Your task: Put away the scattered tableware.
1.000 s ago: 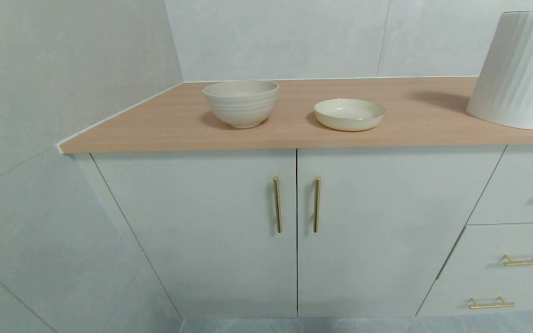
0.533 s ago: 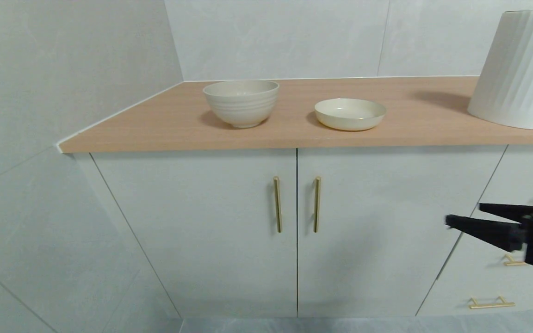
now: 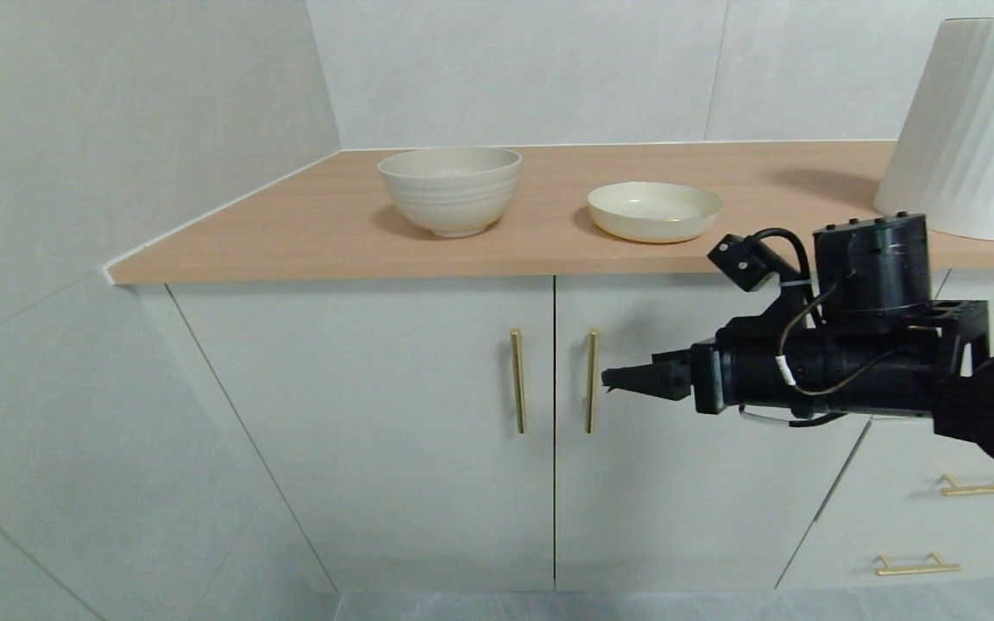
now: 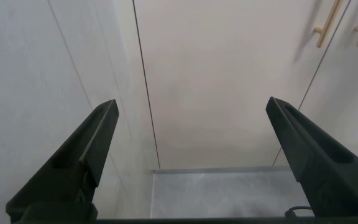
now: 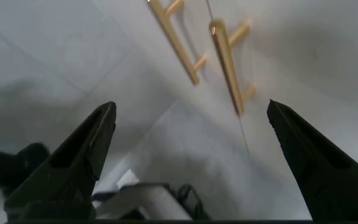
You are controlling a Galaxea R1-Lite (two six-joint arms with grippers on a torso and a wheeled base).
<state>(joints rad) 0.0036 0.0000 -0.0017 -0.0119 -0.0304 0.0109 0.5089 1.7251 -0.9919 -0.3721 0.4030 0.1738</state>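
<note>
Right gripper (image 3: 624, 379) first: we see it held level in front of the cabinet, fingers wide apart with nothing between them, as the right wrist view shows. In the head view its tips sit at 3 o'clock from the right door handle (image 3: 590, 381), just beside it. The right wrist view shows the handle ahead of the fingers, so not touching. The left door handle (image 3: 517, 381) stands just past it, across the seam between the two closed doors. Both handles are gold, upright bars.

Left gripper (image 4: 191, 102): fingers also spread wide and holding nothing. It faces the lower part of the cabinet front, with a strip of grey floor (image 4: 216, 193) below.

Tableware, both pieces on the wooden countertop (image 3: 307, 233):
- shallow cream dish (image 3: 654, 211), at 12 o'clock from the right gripper tips, upright, near the front edge
- ribbed beige bowl (image 3: 449, 191), at 11 o'clock from the tips, upright, to the left of the dish and apart from it

Neither piece touches a gripper.

At 2 o'clock from the tips, at the right end of the countertop, stands a tall white fluted container (image 3: 971, 129). At 4 o'clock are the drawers, with one gold drawer handle (image 3: 989, 485) and another lower drawer handle (image 3: 915, 567) beneath it. Pale tiled walls meet in the corner behind the bowl.
</note>
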